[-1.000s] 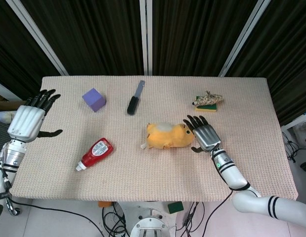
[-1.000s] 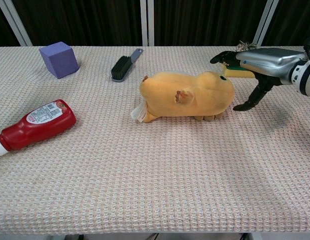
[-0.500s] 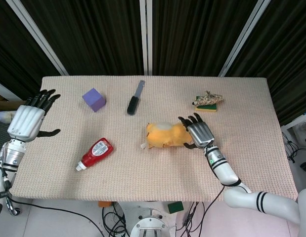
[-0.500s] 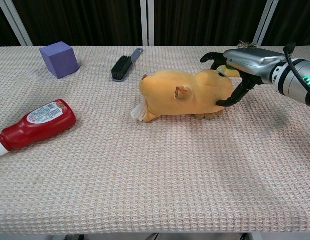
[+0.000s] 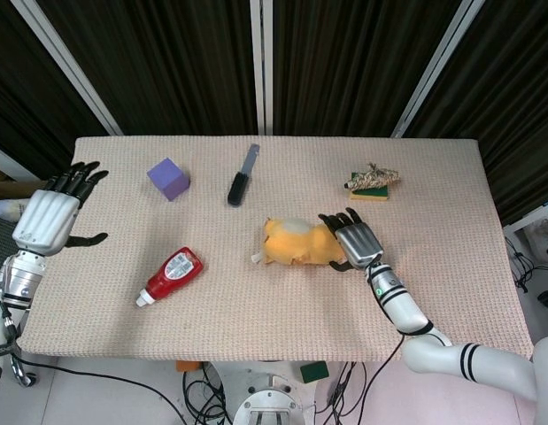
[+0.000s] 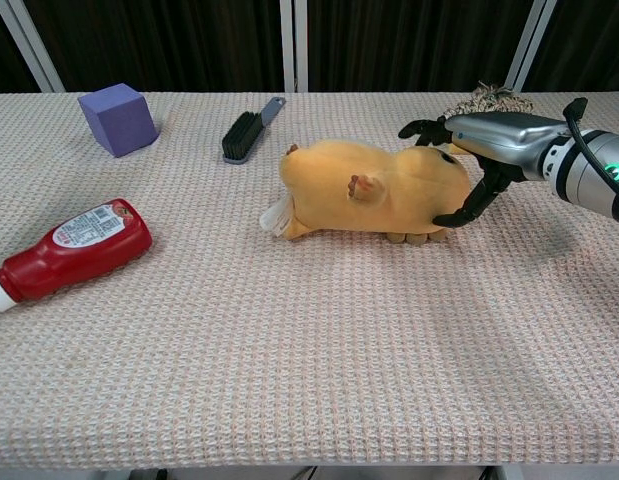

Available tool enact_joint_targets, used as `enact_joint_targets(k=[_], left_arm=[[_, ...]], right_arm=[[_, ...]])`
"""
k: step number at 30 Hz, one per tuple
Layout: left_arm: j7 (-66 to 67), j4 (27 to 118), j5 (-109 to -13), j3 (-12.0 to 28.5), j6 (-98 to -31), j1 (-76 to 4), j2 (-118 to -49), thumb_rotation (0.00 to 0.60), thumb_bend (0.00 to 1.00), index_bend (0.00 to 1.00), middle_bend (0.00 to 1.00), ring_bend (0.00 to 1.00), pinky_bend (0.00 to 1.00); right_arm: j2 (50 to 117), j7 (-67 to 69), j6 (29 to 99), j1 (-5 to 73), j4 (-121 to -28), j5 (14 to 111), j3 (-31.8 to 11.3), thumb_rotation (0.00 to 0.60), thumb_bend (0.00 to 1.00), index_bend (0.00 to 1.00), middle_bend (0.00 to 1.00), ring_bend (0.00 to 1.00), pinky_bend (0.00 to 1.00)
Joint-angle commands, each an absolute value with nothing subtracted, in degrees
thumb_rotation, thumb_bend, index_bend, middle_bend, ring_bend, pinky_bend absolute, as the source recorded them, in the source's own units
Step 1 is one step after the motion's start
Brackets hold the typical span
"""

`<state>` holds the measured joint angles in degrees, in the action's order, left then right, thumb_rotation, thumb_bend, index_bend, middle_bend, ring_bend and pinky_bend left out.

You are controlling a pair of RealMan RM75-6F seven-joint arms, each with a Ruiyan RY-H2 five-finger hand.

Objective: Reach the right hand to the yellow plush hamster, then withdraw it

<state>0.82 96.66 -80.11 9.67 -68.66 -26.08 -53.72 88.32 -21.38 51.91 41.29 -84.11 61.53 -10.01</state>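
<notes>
The yellow plush hamster (image 5: 296, 243) lies on its side in the middle of the table, head toward my right hand (image 5: 355, 241). That hand rests against the hamster's head (image 6: 429, 170): its fingers (image 6: 421, 128) spread over the top and the thumb (image 6: 467, 208) curves down in front of the face. It holds nothing. In the chest view the hamster (image 6: 369, 190) fills the centre and the right hand (image 6: 489, 135) comes in from the right. My left hand (image 5: 48, 217) hovers off the table's left edge, fingers apart and empty, seen only in the head view.
A red ketchup bottle (image 5: 172, 274) lies front left. At the back are a purple cube (image 5: 168, 178), a black brush (image 5: 241, 177) and a straw-coloured toy hedgehog on a sponge (image 5: 373, 181). The woven table mat (image 5: 282, 319) stretches bare toward the front.
My right hand has moved left from beside the hamster onto its head, nudging the plush slightly. The left hand has not moved.
</notes>
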Motion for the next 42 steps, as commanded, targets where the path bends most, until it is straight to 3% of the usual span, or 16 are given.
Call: enact_joint_targets(k=[1, 3, 6, 11, 13, 16, 18, 20, 23, 25, 27, 34, 38, 42], left_arm=[[0.78, 96.63, -80.16, 9.65, -68.68, -26.11, -53.78, 0.556, 0.00, 0.11, 0.03, 0.03, 0.16], [0.80, 96.58, -80.15, 9.67, -68.71, -26.14, -53.84, 0.555, 0.00, 0.11, 0.03, 0.03, 0.16], [0.75, 96.43, -80.11, 9.74, -68.76, -26.21, -53.99, 0.552, 0.00, 0.11, 0.03, 0.03, 0.16], [0.46, 95.93, -79.99, 9.78, -68.67, -26.33, -54.24, 0.549, 0.00, 0.11, 0.03, 0.03, 0.16], [0.44, 95.89, -79.94, 9.80, -68.65, -26.35, -54.24, 0.549, 0.00, 0.11, 0.03, 0.03, 0.16], [0.33, 95.96, -79.98, 9.77, -68.66, -26.35, -54.16, 0.551, 0.00, 0.11, 0.03, 0.03, 0.16], [0.26, 96.00, -80.07, 9.77, -68.75, -26.33, -54.09, 0.550, 0.00, 0.11, 0.03, 0.03, 0.16], [0.24, 96.02, -80.12, 9.76, -68.82, -26.31, -54.05, 0.548, 0.00, 0.11, 0.03, 0.03, 0.16], [0.16, 96.12, -80.10, 9.76, -68.83, -26.29, -53.93, 0.549, 0.00, 0.11, 0.03, 0.03, 0.16], [0.14, 96.30, -80.03, 9.74, -68.85, -26.24, -53.81, 0.548, 0.00, 0.11, 0.03, 0.03, 0.16], [-0.13, 96.66, -80.01, 9.76, -68.89, -26.17, -53.63, 0.548, 0.00, 0.11, 0.03, 0.03, 0.16], [0.07, 98.77, -79.75, 9.55, -70.20, -24.94, -52.09, 0.541, 0.00, 0.11, 0.03, 0.03, 0.16], [0.55, 100.89, -79.11, 8.04, -73.43, -21.46, -51.38, 0.541, 0.00, 0.11, 0.03, 0.03, 0.16], [0.00, 102.11, -80.32, 5.18, -78.11, -16.61, -52.28, 0.492, 0.00, 0.11, 0.03, 0.03, 0.16]], right_arm=[[88.60, -20.90, 52.29, 41.37, -83.74, 62.25, -9.86, 0.600, 0.18, 0.00, 0.05, 0.00, 0.00], [88.94, -20.85, 52.73, 41.41, -83.26, 62.63, -9.82, 0.600, 0.19, 0.02, 0.09, 0.00, 0.00], [90.39, -21.30, 54.74, 41.22, -81.80, 63.08, -10.02, 0.600, 0.20, 0.16, 0.20, 0.04, 0.00], [92.96, -21.99, 58.23, 40.87, -79.32, 64.99, -10.05, 0.600, 0.28, 0.57, 0.51, 0.29, 0.03], [93.87, -21.74, 59.34, 40.76, -78.43, 65.89, -10.16, 0.600, 0.30, 0.66, 0.56, 0.34, 0.06], [94.22, -21.70, 59.31, 40.78, -78.02, 66.01, -10.22, 0.600, 0.31, 0.71, 0.59, 0.38, 0.08], [93.80, -21.85, 58.40, 40.86, -78.36, 65.59, -10.11, 0.600, 0.30, 0.69, 0.55, 0.37, 0.09], [92.91, -22.05, 56.97, 41.01, -79.05, 64.99, -9.85, 0.600, 0.26, 0.58, 0.47, 0.32, 0.07], [91.04, -22.26, 54.60, 41.20, -80.78, 63.28, -9.73, 0.600, 0.18, 0.16, 0.20, 0.08, 0.00], [90.06, -21.89, 53.92, 41.16, -81.71, 62.91, -9.68, 0.600, 0.15, 0.02, 0.07, 0.01, 0.00], [89.32, -21.03, 54.33, 40.90, -82.25, 63.89, -9.57, 0.600, 0.12, 0.00, 0.00, 0.00, 0.00], [82.02, -18.14, 60.41, 36.66, -89.92, 69.80, -7.55, 0.600, 0.09, 0.00, 0.00, 0.00, 0.00], [72.55, -15.82, 69.21, 29.49, -97.43, 75.98, -3.27, 0.600, 0.10, 0.00, 0.00, 0.00, 0.00], [68.00, -11.20, 79.22, 21.29, -93.35, 80.35, 0.46, 0.600, 0.14, 0.00, 0.00, 0.00, 0.00]])
